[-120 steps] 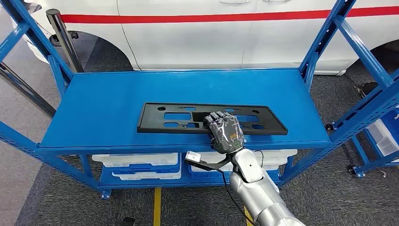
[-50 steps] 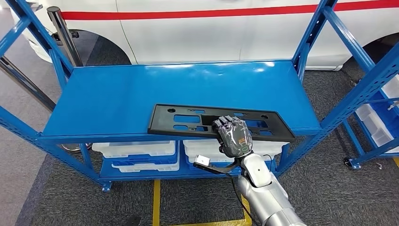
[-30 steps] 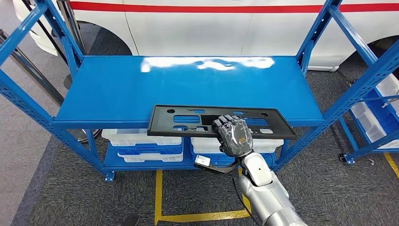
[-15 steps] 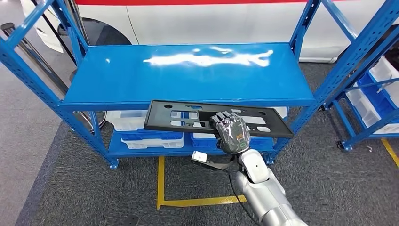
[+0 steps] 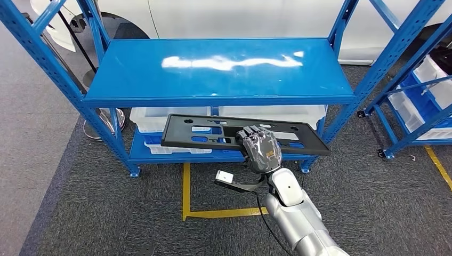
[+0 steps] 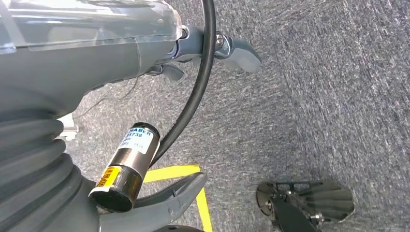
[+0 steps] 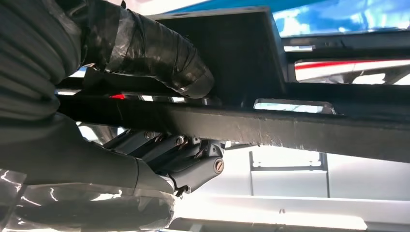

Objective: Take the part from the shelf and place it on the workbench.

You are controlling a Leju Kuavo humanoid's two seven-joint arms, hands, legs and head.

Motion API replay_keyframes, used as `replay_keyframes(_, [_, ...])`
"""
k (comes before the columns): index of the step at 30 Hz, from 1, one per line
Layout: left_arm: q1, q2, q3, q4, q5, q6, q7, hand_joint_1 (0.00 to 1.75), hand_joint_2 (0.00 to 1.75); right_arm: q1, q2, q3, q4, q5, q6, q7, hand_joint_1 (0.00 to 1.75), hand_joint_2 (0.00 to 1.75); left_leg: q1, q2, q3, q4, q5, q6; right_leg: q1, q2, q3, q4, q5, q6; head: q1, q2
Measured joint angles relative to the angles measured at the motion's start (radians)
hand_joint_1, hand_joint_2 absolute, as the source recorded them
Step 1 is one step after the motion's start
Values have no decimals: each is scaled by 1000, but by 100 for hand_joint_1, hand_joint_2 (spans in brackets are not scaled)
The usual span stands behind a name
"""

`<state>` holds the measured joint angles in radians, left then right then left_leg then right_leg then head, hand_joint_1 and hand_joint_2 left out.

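— Black plastic, long and flat with slots cut through it: that is the part [image 5: 242, 134] we hold in our right hand [image 5: 260, 150]. Where is it now?

— We carry it level in the air, in front of the front edge of the blue shelf [image 5: 218, 68], off its top board. It hangs over the lower tier, where white bins [image 5: 154, 118] sit, and over the grey carpet [image 5: 106, 213].

— How do our fingers [image 7: 150, 46] sit on it?

— Our right hand grips the near long edge of the part, a little right of its middle. In the right wrist view the taped thumb lies on one face and the darker fingers curl against the other, so the part [image 7: 270, 123] is pinched between them.

— And our left hand [image 6: 193, 43]?

— In the left wrist view it hangs over the carpet, near a yellow floor line [image 6: 186, 181]. We see a thumb tip and one short finger with nothing in them; we cannot tell whether the fingers are spread or curled.

— Anything else around?

— A white car body [image 5: 240, 18] stands behind the shelf, and a second blue rack [image 5: 421, 85] with white bins stands off its right end.
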<state>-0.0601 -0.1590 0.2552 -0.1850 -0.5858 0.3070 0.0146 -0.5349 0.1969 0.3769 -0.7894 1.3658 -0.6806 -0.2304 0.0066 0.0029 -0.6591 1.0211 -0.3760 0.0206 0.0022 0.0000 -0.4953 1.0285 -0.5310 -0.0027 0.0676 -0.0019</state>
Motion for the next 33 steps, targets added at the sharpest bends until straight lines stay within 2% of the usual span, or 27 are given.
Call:
replay_keyframes(2, [0, 1, 1, 0, -1, 1, -2, 0, 175, -3, 2, 0, 1, -3, 0, 0, 169, 175, 2, 0, -3, -9, 18, -12, 0, -1, 0, -25, 11, -9, 0, 0])
replay_keyframes(3, [1, 2, 2, 0, -1, 1, -3, 0, 175, -4, 2, 0, 1, -5, 0, 0, 169, 175, 2, -1, -8, -6, 10, -18, -3, -3, -6, -31, 24, -16, 0, 0])
replay_keyframes(4, [2, 2, 2, 0, -2, 1, -5, 0, 175, -4, 3, 1, 1, -6, 0, -1, 169, 175, 2, -2, -16, 12, -18, -23, -6, -5, -15, -37, 38, -24, 0, 0])
replay_keyframes(5, [3, 4, 3, 0, -3, 2, -6, 0, 175, -3, 4, 1, 1, -6, 0, -2, 169, 175, 3, -2, -28, 48, -63, -28, -10, -7, -27, -41, 53, -31, -1, 0])
replay_keyframes(7, [3, 5, 3, 0, -9, 2, -6, 0, 175, -2, 5, 1, 2, -7, 0, -3, 169, 175, 6, -3, -55, 167, -162, -38, -8, -8, -60, -37, 77, -37, -2, 0])
replay_keyframes(8, [3, 6, 3, 0, -11, 2, -6, 0, 175, 0, 5, 1, 2, -7, 0, -3, 169, 175, 8, -2, -62, 226, -184, -42, -9, -9, -78, -32, 88, -36, -2, 0])
replay_keyframes(9, [2, 6, 3, 0, -14, 2, -6, 0, 175, 1, 5, 1, 2, -7, 0, -3, 169, 175, 10, -2, -60, 265, -180, -47, -9, -10, -98, -27, 99, -34, -2, 0])
replay_keyframes(10, [3, 7, 3, 0, -14, 2, -6, 0, 175, 3, 5, 1, 2, -8, 0, -3, 169, 175, 12, -2, -44, 276, -155, -51, -10, -11, -117, -20, 109, -32, -2, 0])
replay_keyframes(11, [2, 8, 4, 0, -14, 2, -6, 0, 175, 3, 5, 2, 2, -9, 0, -3, 169, 175, 15, -2, -13, 254, -125, -55, -12, -11, -138, -11, 117, -28, -2, 0])
replay_keyframes(12, [1, 8, 5, 0, -14, 2, -6, 0, 175, 4, 5, 2, 2, -10, 0, -3, 169, 175, 19, -2, 32, 203, -109, -58, -13, -11, -156, -1, 125, -23, -2, 0])
replay_keyframes(14, [-2, 9, 6, 0, -14, 2, -6, 0, 175, 3, 5, 2, 2, -16, 0, -4, 169, 175, 17, -4, 124, 74, -131, -55, -13, -11, -184, 21, 137, -10, -2, 0])
replay_keyframes(15, [-3, 9, 7, 0, -14, 1, -5, 0, 175, 2, 5, 2, 2, -19, 0, -6, 169, 175, 15, -6, 148, 32, -151, -48, -12, -11, -192, 27, 145, -4, -2, 0])
replay_keyframes(17, [-2, 9, 9, 0, -14, 0, -2, 0, 175, 2, 5, 2, 3, -23, 0, -9, 169, 175, 11, -7, 149, 8, -155, -28, -11, -11, -199, 26, 162, 8, -1, 0])
replay_keyframes(18, [-1, 9, 10, 0, -14, 0, -1, 0, 175, 3, 5, 2, 4, -26, 0, -9, 169, 175, 11, -4, 141, 7, -144, -17, -13, -10, -203, 28, 157, 14, -1, 0])
replay_keyframes(19, [-1, 9, 10, 0, -14, 0, 1, 0, 175, 3, 5, 2, 6, -28, 0, -10, 169, 175, 12, -2, 132, 5, -132, -6, -15, -9, -212, 43, 132, 19, -1, 0])
replay_keyframes(20, [0, 9, 11, 0, -14, 0, 1, 0, 175, 3, 5, 3, 7, -32, 0, -10, 169, 175, 14, 0, 119, 4, -119, 3, -17, -8, -224, 75, 90, 22, 0, 0])
replay_keyframes(22, [-1, 9, 11, 0, -14, 0, 2, 0, 175, 3, 5, 3, 10, -37, 0, -10, 169, 175, 12, 2, 90, 4, -93, 13, -18, -6, -252, 191, -13, 27, 0, 0])
replay_keyframes(23, [-1, 9, 11, 0, -14, 0, 2, 0, 175, 3, 5, 3, 12, -39, 0, -10, 169, 175, 11, 2, 74, 5, -81, 13, -17, -6, -260, 250, -41, 29, 0, 0])
replay_keyframes(24, [-1, 9, 11, 0, -15, 0, 2, 0, 175, 3, 5, 3, 14, -40, 0, -10, 169, 175, 9, 2, 58, 6, -69, 13, -17, -5, -257, 290, -44, 29, 0, 0])
replay_keyframes(25, [-1, 9, 11, 0, -17, -1, 3, 0, 175, 3, 5, 3, 17, -40, 0, -10, 169, 175, 8, 2, 43, 6, -58, 13, -17, -5, -241, 301, -25, 26, 0, 0])
replay_keyframes(26, [-2, 9, 11, 0, -20, -1, 5, 0, 175, 3, 5, 3, 18, -40, 0, -9, 169, 175, 6, 2, 28, 6, -46, 12, -15, -5, -208, 278, 3, 22, 0, 0])
replay_keyframes(27, [-3, 9, 11, 0, -24, -1, 7, 0, 175, 1, 5, 3, 19, -41, 0, -8, 169, 175, 4, 2, 16, 6, -35, 10, -12, -4, -159, 227, 25, 14, 0, 0])
replay_keyframes(28, [-4, 8, 11, 0, -28, -1, 9, 0, 175, -1, 5, 3, 18, -41, 0, -7, 169, 175, 2, 2, 7, 7, -26, 7, -8, -4, -102, 155, 28, 5, 0, 0])
replay_keyframes(29, [-6, 7, 11, 0, -31, -1, 10, 0, 175, -4, 5, 3, 16, -43, 0, -7, 169, 175, 0, 2, 0, 7, -16, 3, -4, -4, -50, 82, 17, -2, -1, 0])
replay_keyframes(30, [-8, 5, 11, 0, -34, -1, 11, 0, 175, -7, 4, 3, 14, -44, 0, -6, 169, 175, 0, 2, -4, 5, -6, -2, 1, -4, -16, 27, 4, -8, -1, 0])
replay_keyframes(31, [-10, 4, 11, 0, -35, -1, 11, 0, 175, -9, 3, 3, 12, -46, 0, -6, 169, 175, 0, 3, -6, 1, 5, -9, 4, -4, 1, -7, -6, -12, -1, 0])
replay_keyframes(33, [-11, 3, 11, 0, -36, -1, 11, 0, 175, -9, 0, 3, 11, -48, 0, -7, 169, 175, 2, 2, -10, -6, 19, -21, 3, -6, -6, -24, 12, -19, -1, 0])
